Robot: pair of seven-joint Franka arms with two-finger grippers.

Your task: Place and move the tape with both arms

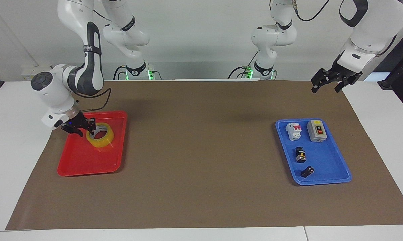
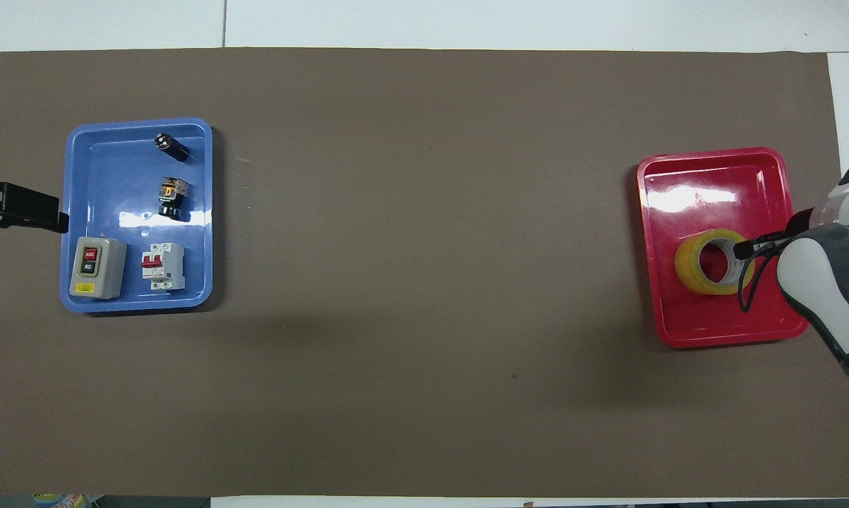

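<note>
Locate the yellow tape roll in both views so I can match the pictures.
Facing view: the tape lies in the red tray, at the picture's left, with the right gripper at its rim.
Overhead view: the tape is at the picture's right, in the same tray.
Shared landmark: the red tray, at the right arm's end of the table.

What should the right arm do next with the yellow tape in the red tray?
Probably lift the right hand straight up and clear. The tape lies flat in the red tray, with the hand at the roll's rim nearest the table's end; I cannot tell if it grips. The left hand waits in the air near the blue tray.
</note>
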